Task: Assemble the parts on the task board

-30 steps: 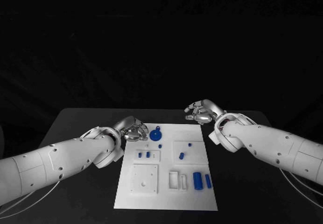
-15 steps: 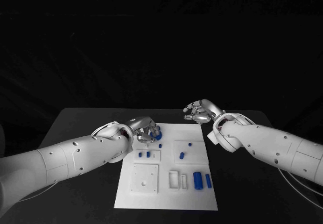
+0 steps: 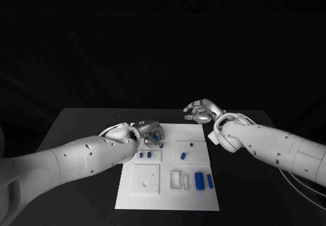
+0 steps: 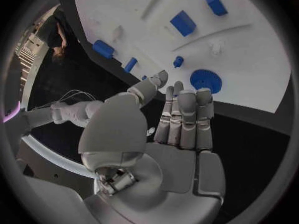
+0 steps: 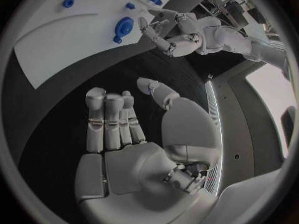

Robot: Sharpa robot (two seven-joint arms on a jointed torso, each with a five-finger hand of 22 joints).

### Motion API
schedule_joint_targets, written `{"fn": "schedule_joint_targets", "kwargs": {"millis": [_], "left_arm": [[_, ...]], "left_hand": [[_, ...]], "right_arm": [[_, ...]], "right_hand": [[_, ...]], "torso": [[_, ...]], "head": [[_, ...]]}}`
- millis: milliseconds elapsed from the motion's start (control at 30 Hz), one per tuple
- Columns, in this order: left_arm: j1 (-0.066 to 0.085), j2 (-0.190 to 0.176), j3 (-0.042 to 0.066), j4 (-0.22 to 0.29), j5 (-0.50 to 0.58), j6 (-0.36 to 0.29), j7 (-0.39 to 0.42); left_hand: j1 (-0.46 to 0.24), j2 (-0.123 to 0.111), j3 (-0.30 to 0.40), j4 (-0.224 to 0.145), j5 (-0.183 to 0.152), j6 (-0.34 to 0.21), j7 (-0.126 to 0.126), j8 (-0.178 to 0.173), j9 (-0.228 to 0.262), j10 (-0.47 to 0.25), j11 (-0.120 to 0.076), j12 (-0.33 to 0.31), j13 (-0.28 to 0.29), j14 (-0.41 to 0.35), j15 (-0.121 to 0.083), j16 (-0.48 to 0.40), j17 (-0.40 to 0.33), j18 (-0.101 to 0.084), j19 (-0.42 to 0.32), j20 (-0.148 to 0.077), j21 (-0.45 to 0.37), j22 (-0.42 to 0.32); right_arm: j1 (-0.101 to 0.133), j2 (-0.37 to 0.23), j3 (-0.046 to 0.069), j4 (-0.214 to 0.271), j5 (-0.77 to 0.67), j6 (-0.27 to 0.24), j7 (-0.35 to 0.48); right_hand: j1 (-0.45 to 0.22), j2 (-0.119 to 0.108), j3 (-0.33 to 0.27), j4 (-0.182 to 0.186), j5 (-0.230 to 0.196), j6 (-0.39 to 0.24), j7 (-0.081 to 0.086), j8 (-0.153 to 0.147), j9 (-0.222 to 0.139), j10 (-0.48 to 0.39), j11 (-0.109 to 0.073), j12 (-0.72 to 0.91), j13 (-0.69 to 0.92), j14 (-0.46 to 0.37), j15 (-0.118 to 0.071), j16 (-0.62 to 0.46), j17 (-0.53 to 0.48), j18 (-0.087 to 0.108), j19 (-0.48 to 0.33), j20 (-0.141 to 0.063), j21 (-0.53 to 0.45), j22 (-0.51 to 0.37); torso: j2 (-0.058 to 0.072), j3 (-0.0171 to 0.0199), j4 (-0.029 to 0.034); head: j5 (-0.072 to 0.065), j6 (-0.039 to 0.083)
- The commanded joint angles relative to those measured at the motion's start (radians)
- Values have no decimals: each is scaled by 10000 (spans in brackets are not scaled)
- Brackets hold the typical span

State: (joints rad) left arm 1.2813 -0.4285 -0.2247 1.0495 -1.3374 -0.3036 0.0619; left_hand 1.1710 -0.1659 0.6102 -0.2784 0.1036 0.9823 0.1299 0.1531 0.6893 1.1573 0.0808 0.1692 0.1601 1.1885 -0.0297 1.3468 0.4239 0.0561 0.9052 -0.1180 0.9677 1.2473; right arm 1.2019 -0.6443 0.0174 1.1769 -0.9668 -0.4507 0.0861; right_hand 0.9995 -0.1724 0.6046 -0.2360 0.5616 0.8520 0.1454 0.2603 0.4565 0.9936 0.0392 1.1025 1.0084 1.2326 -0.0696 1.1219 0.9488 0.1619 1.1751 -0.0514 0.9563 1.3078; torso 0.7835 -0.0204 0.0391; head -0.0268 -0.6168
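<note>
**2 hands at the far edge of the task board**

2 white arms reach in over a black table (image 3: 81, 122), each ending in a silver hand. The task board (image 3: 170, 200), a white plate, lies in the middle of the table with its long side running away from the robot.

Left hand (image 3: 147, 132): it is over the board's far left corner. In the left wrist view its fingers (image 4: 187, 117) are bent and close together, the thumb set apart from them, and nothing lies in the palm. The fingertips are just beside the blue gear (image 4: 206, 80), a round toothed disc lying flat on the board; whether they touch it cannot be told.

Right hand (image 3: 199, 112): it is beyond the board's far right corner, above the bare table. In the right wrist view its fingers (image 5: 106, 119) are likewise bent and side by side, thumb apart, palm empty.

Parts on the board: 2 short blue pegs (image 3: 144, 155) stand side by side in the raised block on the left. On the right-hand block are a small blue peg (image 3: 191, 145) and a larger blue piece (image 3: 183, 156). Near the board's right edge, closer to the robot, a long blue bar (image 3: 199, 181) lies next to a slimmer blue bar (image 3: 210, 181).
</note>
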Motion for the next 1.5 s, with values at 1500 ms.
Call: {"fn": "schedule_joint_targets", "kwargs": {"millis": [1500], "left_arm": [[-338, 699, -59, -1129, -121, 320, -100]], "left_hand": [[-26, 93, 5, 102, -39, -285, 97, -107, -344, -29, 144, -712, -257, 683, 99, 506, 140, 936, 826, -5, 311, 89]], "right_arm": [[110, -15, 3, 274, -179, -30, 113]], "right_hand": [[-17, -52, -1, 81, 130, 22, 78, 59, -15, 9, 5, -52, -37, 4, -8, -32, 20, 999, 4, 55, -22, 180]], "torso": [[-11, -7, 1]], "head": [[-190, -181]]}}
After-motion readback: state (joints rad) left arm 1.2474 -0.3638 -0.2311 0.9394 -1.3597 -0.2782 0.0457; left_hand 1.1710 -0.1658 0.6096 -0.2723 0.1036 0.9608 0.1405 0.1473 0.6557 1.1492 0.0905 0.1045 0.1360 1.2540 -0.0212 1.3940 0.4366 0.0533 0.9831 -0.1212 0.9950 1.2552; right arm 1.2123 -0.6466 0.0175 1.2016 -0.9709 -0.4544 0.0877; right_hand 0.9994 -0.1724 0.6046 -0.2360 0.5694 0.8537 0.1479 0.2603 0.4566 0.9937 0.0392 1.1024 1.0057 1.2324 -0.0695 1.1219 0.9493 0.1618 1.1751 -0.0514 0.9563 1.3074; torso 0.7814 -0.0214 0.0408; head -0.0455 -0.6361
